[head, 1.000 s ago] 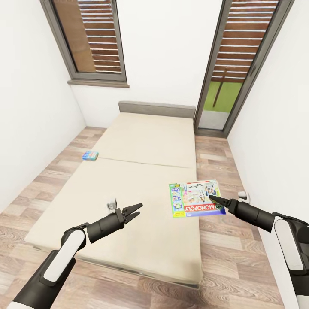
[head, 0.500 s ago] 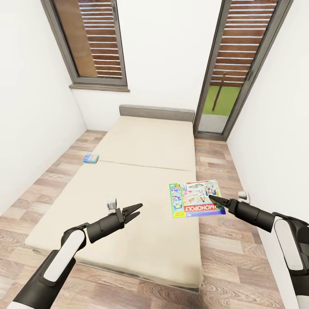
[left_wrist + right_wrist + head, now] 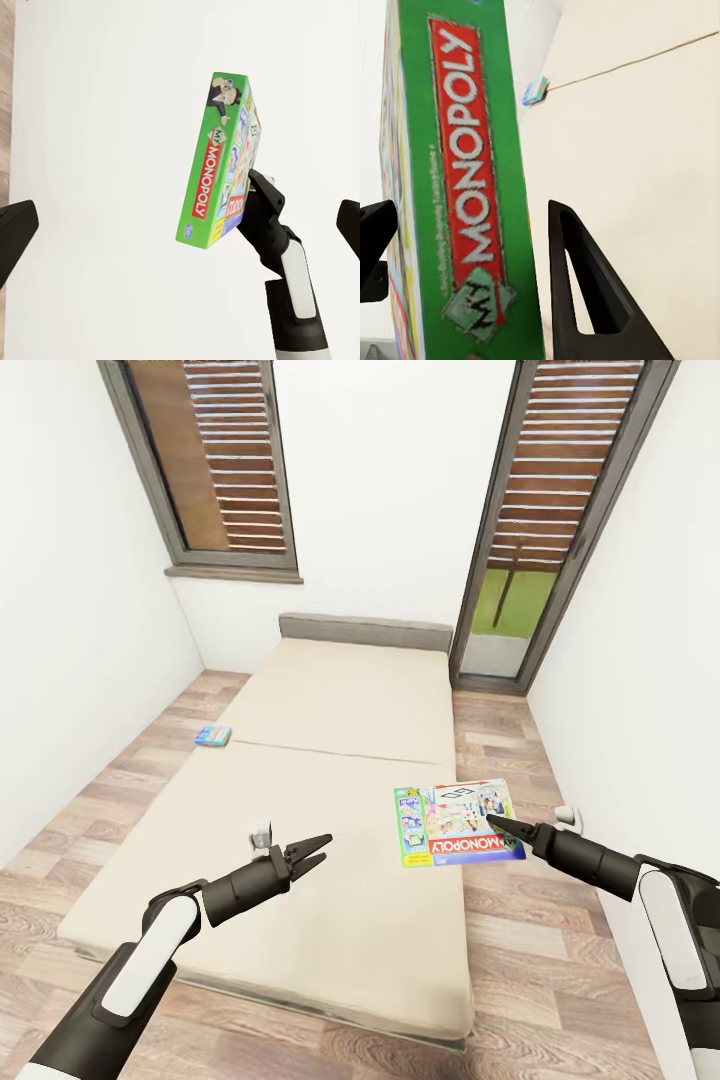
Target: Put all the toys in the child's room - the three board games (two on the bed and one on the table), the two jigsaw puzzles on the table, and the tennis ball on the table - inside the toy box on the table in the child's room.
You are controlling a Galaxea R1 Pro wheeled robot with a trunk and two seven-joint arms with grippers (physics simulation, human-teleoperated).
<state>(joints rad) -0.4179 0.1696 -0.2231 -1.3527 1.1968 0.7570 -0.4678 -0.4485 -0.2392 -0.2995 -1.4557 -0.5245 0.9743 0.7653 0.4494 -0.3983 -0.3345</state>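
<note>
Head view: the right end effector (image 3: 497, 823) is clamped on the Monopoly box (image 3: 457, 822), held at centre right over the right edge of the bed (image 3: 330, 760). The left end effector (image 3: 318, 851) hangs at lower centre with fingers apart, carrying nothing. A small blue game box (image 3: 212, 736) sits at the bed's left edge, middle left of the frame (beside the wooden floor (image 3: 130, 760)).

Left wrist view: the Monopoly box (image 3: 219, 161) stands near-vertical at centre, the right end effector (image 3: 255, 184) gripping it.

Right wrist view: the box's green side (image 3: 465, 187) sits between the dark fingers (image 3: 577, 285); the blue box (image 3: 535, 91) lies at upper centre.
</note>
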